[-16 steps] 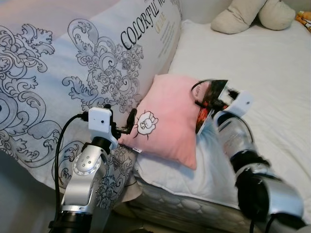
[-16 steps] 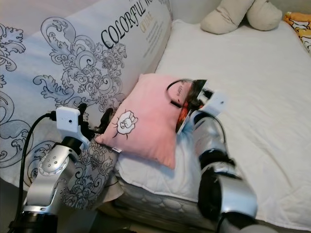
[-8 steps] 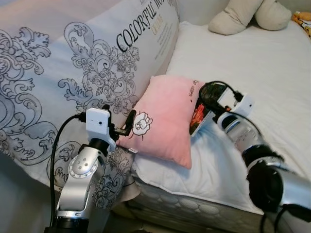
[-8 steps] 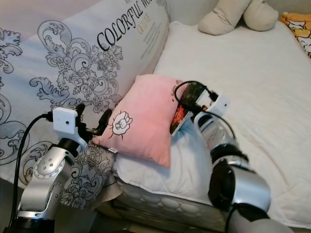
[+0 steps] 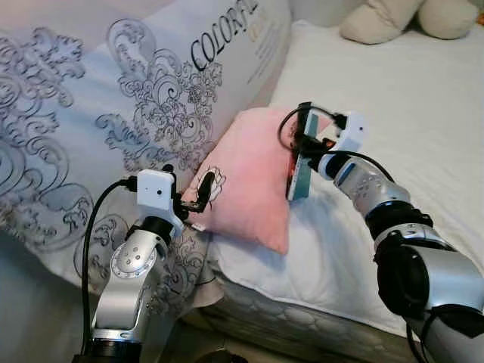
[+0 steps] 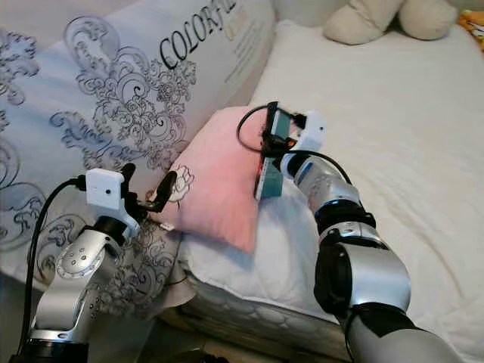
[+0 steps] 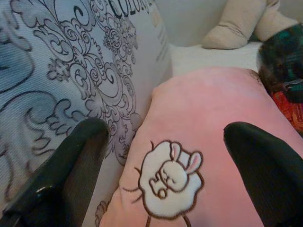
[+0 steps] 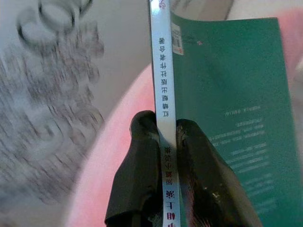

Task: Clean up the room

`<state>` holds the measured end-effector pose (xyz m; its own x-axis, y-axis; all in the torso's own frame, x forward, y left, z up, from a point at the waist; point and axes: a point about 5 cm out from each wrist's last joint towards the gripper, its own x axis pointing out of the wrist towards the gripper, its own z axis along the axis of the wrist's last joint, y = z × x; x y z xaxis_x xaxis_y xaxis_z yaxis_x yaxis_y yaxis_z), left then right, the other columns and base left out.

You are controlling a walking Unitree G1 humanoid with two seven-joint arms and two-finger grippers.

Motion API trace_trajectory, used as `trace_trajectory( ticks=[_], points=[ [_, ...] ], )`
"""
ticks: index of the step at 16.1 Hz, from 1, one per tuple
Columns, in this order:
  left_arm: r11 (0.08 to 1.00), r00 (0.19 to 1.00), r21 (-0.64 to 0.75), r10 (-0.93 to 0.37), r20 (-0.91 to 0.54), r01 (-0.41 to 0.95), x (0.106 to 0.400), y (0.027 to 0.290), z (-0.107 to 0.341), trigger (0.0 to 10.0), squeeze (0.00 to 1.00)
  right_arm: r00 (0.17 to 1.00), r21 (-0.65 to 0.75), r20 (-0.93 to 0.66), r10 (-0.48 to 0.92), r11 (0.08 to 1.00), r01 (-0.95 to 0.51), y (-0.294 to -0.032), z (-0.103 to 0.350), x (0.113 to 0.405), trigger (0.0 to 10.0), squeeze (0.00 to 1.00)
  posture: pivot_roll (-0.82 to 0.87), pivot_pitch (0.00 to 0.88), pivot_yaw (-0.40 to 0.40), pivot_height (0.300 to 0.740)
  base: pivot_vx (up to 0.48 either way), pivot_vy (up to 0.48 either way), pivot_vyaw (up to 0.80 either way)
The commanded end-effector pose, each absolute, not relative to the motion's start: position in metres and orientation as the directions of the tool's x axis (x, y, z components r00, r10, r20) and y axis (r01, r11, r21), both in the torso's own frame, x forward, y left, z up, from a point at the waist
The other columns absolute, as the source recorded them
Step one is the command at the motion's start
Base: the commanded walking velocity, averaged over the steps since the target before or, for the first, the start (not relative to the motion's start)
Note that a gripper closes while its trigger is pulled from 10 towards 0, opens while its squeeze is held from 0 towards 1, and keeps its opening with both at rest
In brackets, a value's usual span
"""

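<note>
Book [image 8: 163, 94] (green cover) sits pinched in right end effector [image 8: 165, 142].

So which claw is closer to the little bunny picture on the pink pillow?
Left. The left claw sits right beside the bunny picture; the right claw, holding the book, is at the pillow's far edge.

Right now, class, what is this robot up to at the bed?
The right end effector is shut on a thin green book, holding it edge-up above the white mattress, beside the pink pillow. The left end effector is open at the pillow's near corner with the rabbit patch, next to the large patterned pillow.
</note>
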<state>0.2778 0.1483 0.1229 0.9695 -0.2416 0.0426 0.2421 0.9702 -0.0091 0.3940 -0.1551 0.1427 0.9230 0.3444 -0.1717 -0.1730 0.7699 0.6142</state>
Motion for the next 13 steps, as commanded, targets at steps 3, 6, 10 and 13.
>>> trace_trajectory(
  ticks=[3, 6, 10, 13],
  points=[
    [0.972, 0.971, 0.000, -0.236, 0.039, 0.236, 0.275, 0.151, 0.124, 10.0, 0.00, 0.916, 0.628, -0.331, 0.226, 0.778, 0.035, -0.175, 0.097, 0.374, 10.0, 0.00, -0.04, 0.000, 0.168, 0.740, 0.000, 0.000, 0.00],
    [0.972, 0.971, 0.000, -0.236, 0.036, 0.236, 0.275, 0.151, 0.124, 10.0, 0.00, 0.926, 0.431, -0.307, 0.221, 0.899, -0.072, -0.177, 0.104, 0.376, 10.0, 0.00, -0.03, 0.000, 0.167, 0.740, 0.000, 0.000, 0.00],
    [0.970, 0.969, -0.008, -0.243, 0.037, 0.244, 0.278, 0.148, 0.124, 10.0, 0.00, 0.950, 0.040, -0.254, 0.180, 0.984, -0.176, -0.176, 0.124, 0.384, 10.0, 0.00, -0.06, 0.000, 0.164, 0.740, 0.000, 0.000, 0.00],
    [0.969, 0.968, -0.013, -0.247, 0.041, 0.247, 0.279, 0.145, 0.123, 10.0, 0.00, 0.940, -0.198, -0.175, 0.294, 0.924, -0.326, -0.156, 0.147, 0.390, 10.0, 0.00, -0.06, 0.000, 0.163, 0.740, 0.000, 0.000, 0.00]
  ],
)
